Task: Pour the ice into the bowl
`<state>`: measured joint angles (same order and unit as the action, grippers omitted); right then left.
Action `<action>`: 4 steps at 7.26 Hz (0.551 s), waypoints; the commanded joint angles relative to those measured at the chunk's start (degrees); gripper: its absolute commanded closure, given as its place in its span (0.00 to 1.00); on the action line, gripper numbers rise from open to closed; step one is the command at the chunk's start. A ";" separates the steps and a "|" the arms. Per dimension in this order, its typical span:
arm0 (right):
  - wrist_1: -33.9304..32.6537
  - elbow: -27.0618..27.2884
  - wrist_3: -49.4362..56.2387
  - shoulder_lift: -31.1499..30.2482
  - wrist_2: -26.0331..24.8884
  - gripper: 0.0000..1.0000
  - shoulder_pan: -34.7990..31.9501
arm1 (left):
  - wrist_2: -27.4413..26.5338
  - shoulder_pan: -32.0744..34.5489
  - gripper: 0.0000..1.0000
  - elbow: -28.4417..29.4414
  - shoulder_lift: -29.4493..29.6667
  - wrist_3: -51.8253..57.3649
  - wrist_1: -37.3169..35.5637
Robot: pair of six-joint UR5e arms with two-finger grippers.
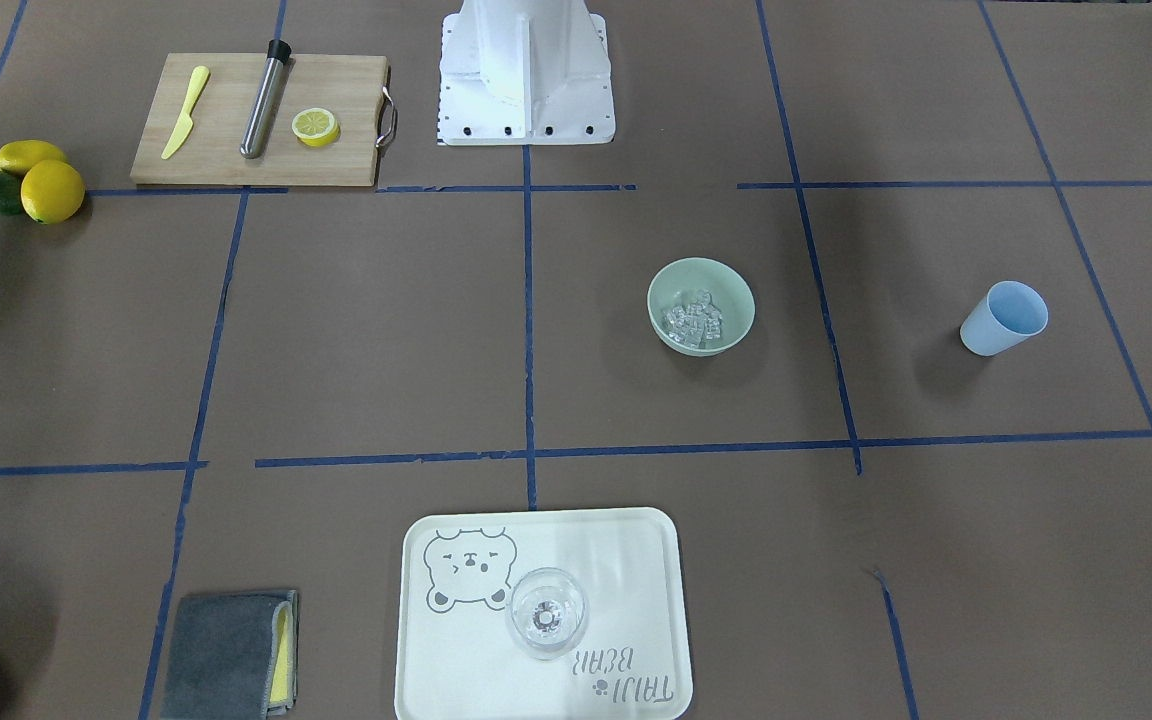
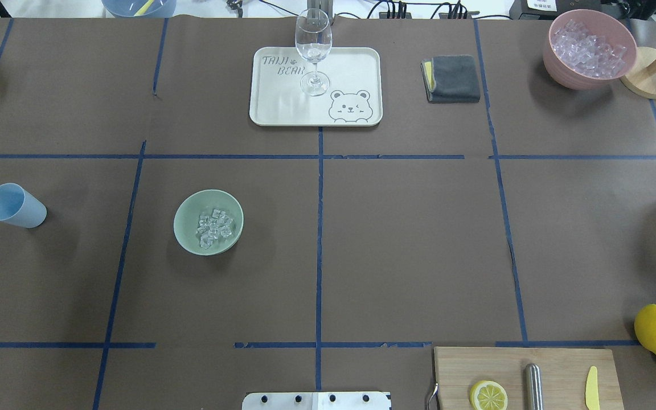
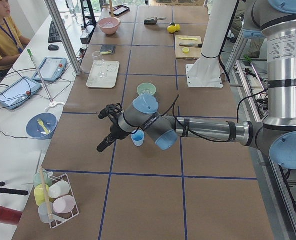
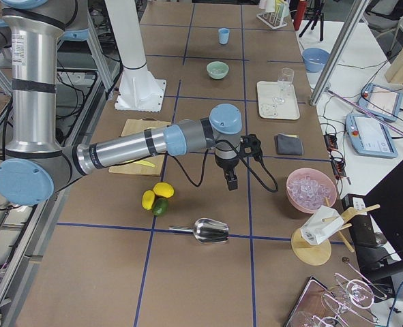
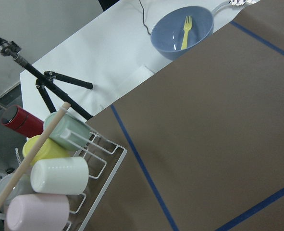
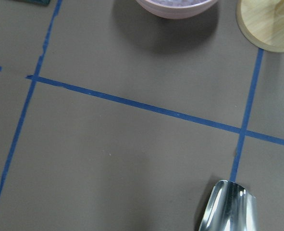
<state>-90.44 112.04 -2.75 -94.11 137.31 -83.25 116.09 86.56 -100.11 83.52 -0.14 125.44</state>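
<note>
The pale mint-green bowl [image 1: 726, 290] [image 2: 190, 213] stands upright on the brown table, left of centre in the overhead view. The ice [image 1: 693, 318] [image 2: 214, 228] lies in it as a small heap of clear cubes. A blue cup [image 2: 15, 206] [image 1: 1003, 318] stands upright further out. My left gripper [image 3: 103, 131] shows only in the exterior left view, hanging past the blue cup [image 3: 137, 138], away from the bowl [image 3: 146, 89]. My right gripper [image 4: 232, 182] shows only in the exterior right view, far from the bowl [image 4: 217, 69]. Whether either is open or shut I cannot tell.
A wine glass [image 2: 312, 48] stands on the bear tray [image 2: 356, 68], with a grey cloth [image 2: 453, 78] and a pink container of ice [image 2: 589, 48] beside it. A cutting board [image 1: 226, 150], lemons [image 1: 48, 185], a metal scoop [image 4: 211, 231] and a cup rack [image 5: 60, 168] sit around the edges.
</note>
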 commanded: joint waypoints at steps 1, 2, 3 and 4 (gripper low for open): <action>0.00 4.48 -6.18 2.25 0.51 0.00 5.43 | 1.24 4.04 0.00 0.62 3.46 1.45 -22.05; -0.09 4.68 -10.48 6.88 -0.02 0.00 9.91 | 5.60 7.89 0.00 -0.34 5.23 1.37 -32.70; -0.18 4.59 -15.30 11.71 -2.02 0.00 14.91 | 17.30 8.18 0.00 -0.26 4.38 1.37 -38.81; -0.09 3.98 -19.79 17.06 -2.48 0.00 21.14 | 18.20 8.36 0.00 -1.22 3.15 1.37 -39.04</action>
<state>-90.55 116.37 -17.09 -83.09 135.86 -68.91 129.49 94.18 -100.55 87.54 1.21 90.18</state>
